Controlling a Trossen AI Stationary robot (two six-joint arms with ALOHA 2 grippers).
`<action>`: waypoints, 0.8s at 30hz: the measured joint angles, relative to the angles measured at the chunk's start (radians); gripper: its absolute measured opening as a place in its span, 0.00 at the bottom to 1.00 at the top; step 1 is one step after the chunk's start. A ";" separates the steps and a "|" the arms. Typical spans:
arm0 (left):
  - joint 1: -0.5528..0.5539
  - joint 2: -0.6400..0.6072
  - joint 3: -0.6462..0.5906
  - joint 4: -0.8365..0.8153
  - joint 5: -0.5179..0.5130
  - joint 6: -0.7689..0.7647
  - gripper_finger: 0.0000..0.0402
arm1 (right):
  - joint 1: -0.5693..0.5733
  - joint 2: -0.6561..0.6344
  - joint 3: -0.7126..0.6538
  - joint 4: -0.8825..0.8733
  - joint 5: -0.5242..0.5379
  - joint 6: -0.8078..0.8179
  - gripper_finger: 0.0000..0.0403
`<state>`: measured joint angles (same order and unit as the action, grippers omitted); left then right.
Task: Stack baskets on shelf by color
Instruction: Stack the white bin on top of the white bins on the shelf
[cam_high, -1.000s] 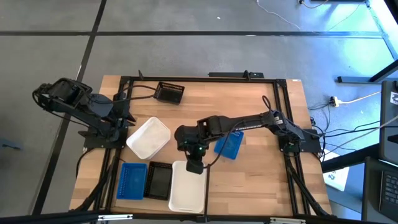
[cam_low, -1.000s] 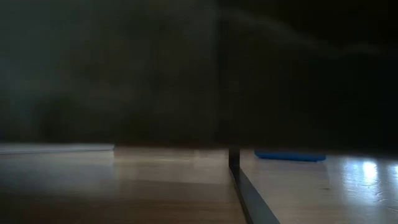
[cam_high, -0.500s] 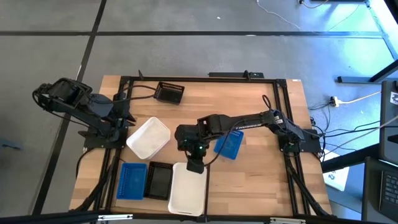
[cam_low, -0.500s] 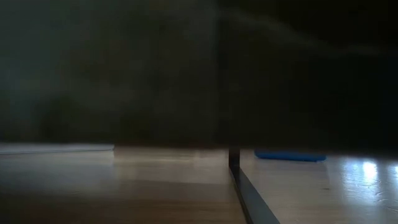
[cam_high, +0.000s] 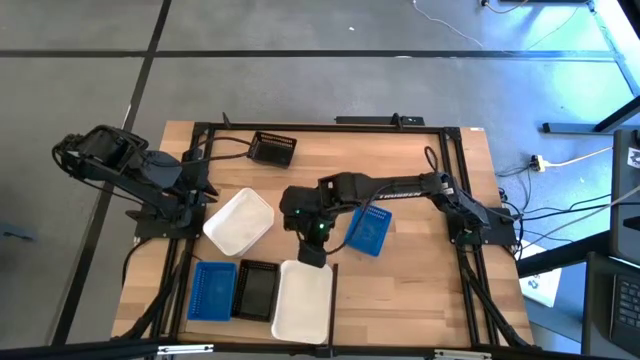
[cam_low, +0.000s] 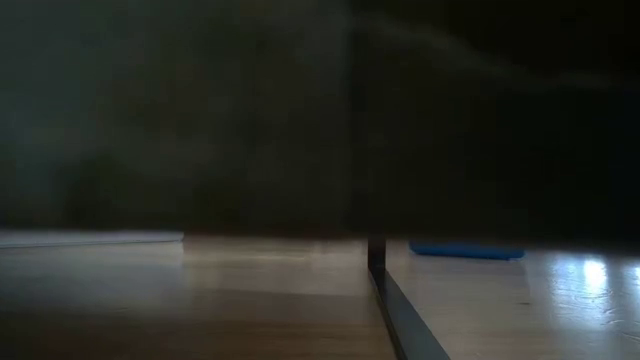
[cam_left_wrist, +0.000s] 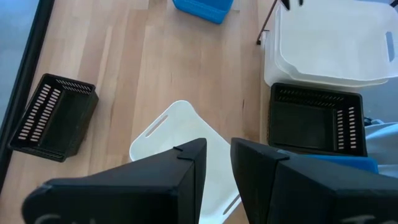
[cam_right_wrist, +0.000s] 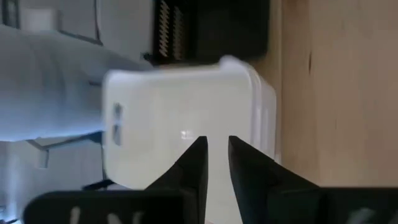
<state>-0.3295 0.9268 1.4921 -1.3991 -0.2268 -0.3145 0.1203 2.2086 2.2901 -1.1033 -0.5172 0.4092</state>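
Observation:
On the shelf (cam_high: 420, 290), near its front edge, a blue basket (cam_high: 212, 290), a black basket (cam_high: 257, 290) and a stack of white baskets (cam_high: 303, 300) stand in a row. One white basket (cam_high: 240, 220) lies askew behind them. Another blue basket (cam_high: 368, 230) sits mid-board, and a black basket (cam_high: 272, 148) sits at the far rail. My right gripper (cam_high: 313, 257) hovers over the far end of the white stack (cam_right_wrist: 180, 118), fingers a little apart with nothing between them. My left gripper (cam_high: 205, 192) waits at the left, open and empty (cam_left_wrist: 218, 144).
Thin black rails (cam_high: 330, 127) edge the board, and one rail (cam_low: 375, 255) runs across it toward the near edge. Bare wood lies right of the white stack and along the far side. Cables trail by the right arm's base (cam_high: 480, 225).
My right gripper has pulled back a little from the white stack, toward the table's far edge and upward, with its wrist turning slightly. The white stack has stayed where it was. The gap between the fingers has not changed.

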 joint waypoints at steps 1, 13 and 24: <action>0.000 0.000 0.000 0.000 0.000 0.000 0.16 | -0.004 0.000 0.025 -0.003 0.000 -0.008 0.15; 0.001 0.000 0.000 -0.071 -0.126 -0.302 0.16 | -0.005 -0.208 0.023 -0.251 0.507 -0.051 0.15; 0.093 0.003 0.000 -0.130 -0.231 -0.598 0.16 | -0.011 -0.312 0.022 -0.477 0.899 -0.085 0.15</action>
<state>-0.2361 0.9295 1.4921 -1.5289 -0.4578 -0.9130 0.1088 1.8968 2.3126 -1.5804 0.3815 0.3240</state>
